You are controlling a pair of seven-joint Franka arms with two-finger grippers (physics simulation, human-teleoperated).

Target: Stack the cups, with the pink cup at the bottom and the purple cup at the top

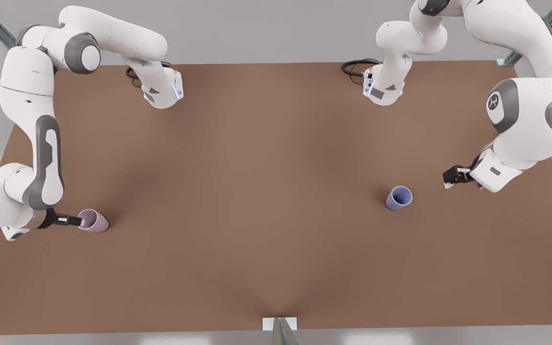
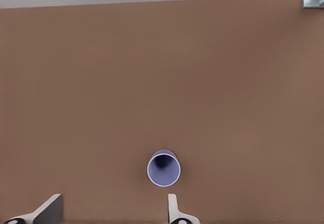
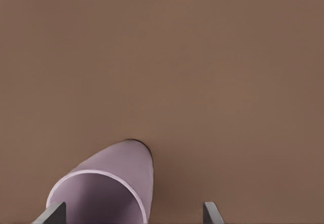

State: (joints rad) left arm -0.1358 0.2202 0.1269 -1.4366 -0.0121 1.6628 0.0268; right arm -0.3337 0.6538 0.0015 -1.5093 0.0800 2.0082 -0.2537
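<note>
Matte mauve pink cup [image 3: 109,188] sits at the spread right pincer [image 3: 134,215].

Two cups stand on one table [image 1: 257,191]: one pink cup [image 1: 93,221], one purple cup [image 1: 398,197]; apparently two arms.

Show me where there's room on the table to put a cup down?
The wide brown table between the matte mauve-pink cup and matte lavender-purple cup is bare. It is crowded by the right gripper at the pink cup, and the left gripper beside the purple one.
</note>
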